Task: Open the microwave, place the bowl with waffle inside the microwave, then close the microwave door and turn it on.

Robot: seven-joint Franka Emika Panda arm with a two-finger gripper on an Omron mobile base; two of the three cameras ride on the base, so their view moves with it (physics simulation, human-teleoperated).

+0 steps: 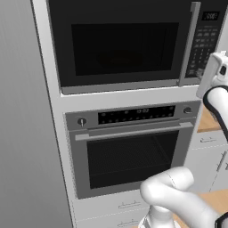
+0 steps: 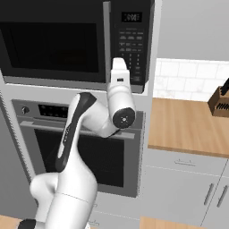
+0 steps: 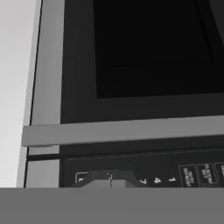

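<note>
The microwave [image 1: 124, 44] is built in above the oven, and its door [image 2: 49, 44] is closed flat, with a dark window [image 3: 153, 43]. A long silver handle [image 1: 189, 44] runs beside the black keypad [image 2: 132, 49]. My gripper [image 3: 110, 179] is shut, its fingertips pressed together with nothing between them. It sits right at the keypad's [image 3: 144, 170] number buttons, just past the handle bar [image 3: 127, 130]. In the right base view the white hand [image 2: 119, 74] reaches up to the keypad's lower left corner. The bowl with waffle is out of view.
A steel oven [image 1: 129, 151] with a horizontal handle sits directly below the microwave. To the right a wooden counter [image 2: 188, 125] carries a knife block [image 2: 221, 100] over grey cabinet drawers [image 2: 183, 179]. A tall grey panel [image 1: 22, 133] stands at the left.
</note>
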